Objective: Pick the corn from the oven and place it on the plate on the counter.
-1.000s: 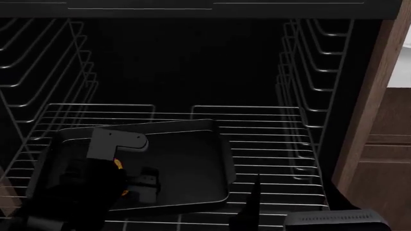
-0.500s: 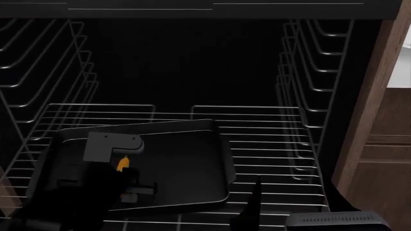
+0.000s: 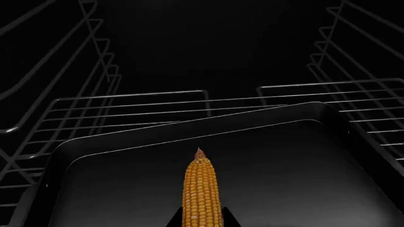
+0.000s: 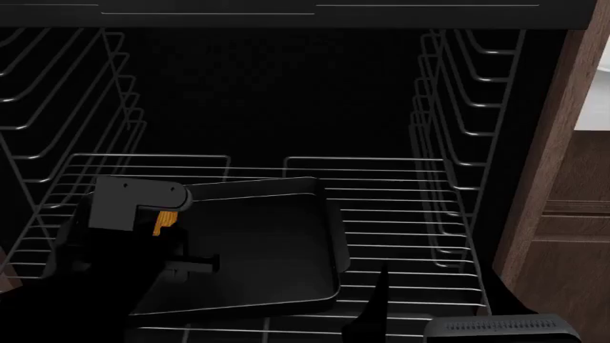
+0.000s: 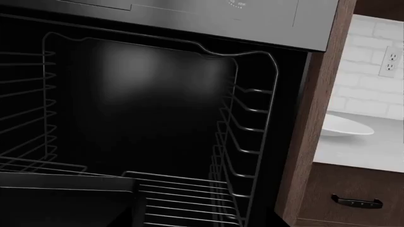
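Observation:
The corn (image 3: pixel 202 191) is a yellow-orange cob with its brown tip pointing toward the oven's back. My left gripper (image 3: pixel 202 220) is shut on its lower end, with a dark finger on each side. It holds the cob over the black baking tray (image 3: pixel 315 156). In the head view only a small orange piece of the corn (image 4: pixel 164 223) shows under the grey left wrist. The tray (image 4: pixel 286 236) sits on the oven's wire rack (image 4: pixel 401 214). My right gripper (image 4: pixel 379 307) hangs low in front of the rack, and its jaws are too dark to read. The white plate (image 5: pixel 344 126) lies on the counter (image 5: pixel 372 153), right of the oven.
Wire side rails (image 4: pixel 458 107) line both oven walls. A brown cabinet panel (image 4: pixel 558 164) stands at the oven's right edge. A drawer with a black handle (image 5: pixel 356 202) is below the counter. A wall socket (image 5: pixel 391 60) is on the white tiles behind the plate.
My left gripper has risen and drawn back to the left with the corn in it. The right arm and the tray have not moved.

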